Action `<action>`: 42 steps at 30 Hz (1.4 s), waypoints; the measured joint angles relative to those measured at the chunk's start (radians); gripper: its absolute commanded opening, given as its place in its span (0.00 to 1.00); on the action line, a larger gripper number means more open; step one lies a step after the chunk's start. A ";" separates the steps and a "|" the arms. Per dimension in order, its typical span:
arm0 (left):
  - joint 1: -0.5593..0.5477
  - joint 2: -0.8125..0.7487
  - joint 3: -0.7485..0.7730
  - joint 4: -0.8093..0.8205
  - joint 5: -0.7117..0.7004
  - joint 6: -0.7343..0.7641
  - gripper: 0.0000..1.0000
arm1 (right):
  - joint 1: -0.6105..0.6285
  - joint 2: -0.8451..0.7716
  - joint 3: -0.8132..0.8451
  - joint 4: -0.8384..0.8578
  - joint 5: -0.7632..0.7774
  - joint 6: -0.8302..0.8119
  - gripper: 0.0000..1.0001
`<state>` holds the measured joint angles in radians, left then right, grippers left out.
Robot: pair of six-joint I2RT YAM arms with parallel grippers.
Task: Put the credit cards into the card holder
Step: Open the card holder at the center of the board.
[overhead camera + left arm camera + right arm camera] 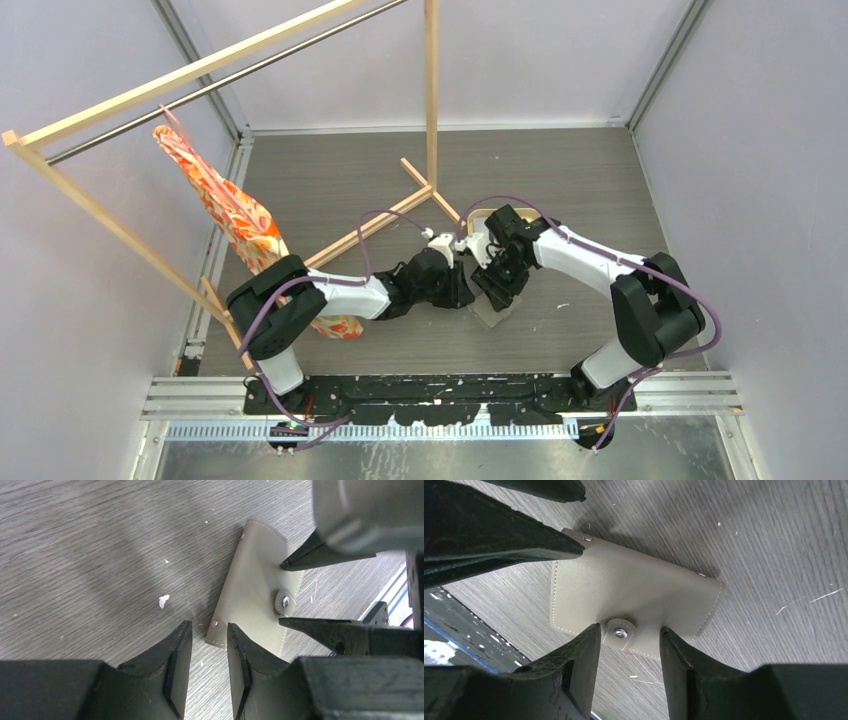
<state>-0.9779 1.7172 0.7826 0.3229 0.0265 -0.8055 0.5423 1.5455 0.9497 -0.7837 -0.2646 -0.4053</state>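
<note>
The card holder is a grey-taupe wallet that lies folded shut on the wood-grain table, its snap tab fastened. In the top view the card holder shows just in front of both arms' tips. My right gripper is open, with its fingertips on either side of the snap tab at the wallet's edge. My left gripper is open with a narrow gap, at the riveted corner of the card holder; that corner shows between its pads. The right gripper reaches in from the right. No credit cards show in any view.
A light-wood clothes rack with a metal bar stands at the back left, its base legs reaching toward the arms. An orange patterned cloth hangs from it. A wood-rimmed tray edge peeks out behind the right arm.
</note>
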 measured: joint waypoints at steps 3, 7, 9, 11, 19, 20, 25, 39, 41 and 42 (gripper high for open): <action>0.000 0.003 0.000 0.000 -0.005 -0.009 0.32 | 0.026 0.004 0.002 -0.003 0.035 -0.003 0.51; 0.001 0.011 -0.001 -0.003 -0.012 -0.029 0.31 | 0.055 0.013 0.010 -0.008 0.081 -0.003 0.47; 0.001 0.011 -0.006 -0.005 -0.016 -0.032 0.31 | 0.068 0.013 0.010 -0.007 0.104 -0.001 0.43; 0.001 0.011 -0.015 0.001 -0.018 -0.032 0.31 | 0.074 0.015 0.011 -0.006 0.117 0.001 0.38; -0.003 -0.010 -0.070 0.067 -0.019 -0.029 0.33 | 0.093 0.019 0.015 -0.018 0.114 0.003 0.20; -0.003 -0.016 -0.078 0.075 -0.018 -0.029 0.33 | 0.094 0.019 0.015 -0.018 0.114 0.001 0.18; -0.005 -0.035 -0.109 0.119 -0.014 -0.028 0.35 | 0.090 0.019 0.016 -0.019 0.106 -0.003 0.07; -0.017 -0.035 -0.118 0.229 0.059 0.001 0.54 | -0.016 -0.101 0.016 -0.024 0.038 -0.041 0.01; -0.018 -0.035 -0.121 0.244 0.065 0.002 0.56 | -0.023 -0.138 0.016 -0.023 0.021 -0.053 0.01; -0.018 -0.035 -0.124 0.254 0.066 0.002 0.56 | -0.026 -0.156 0.016 -0.023 0.011 -0.061 0.01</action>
<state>-0.9955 1.6821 0.6590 0.5766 0.0925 -0.8040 0.5167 1.3895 0.9657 -0.8062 -0.2531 -0.4664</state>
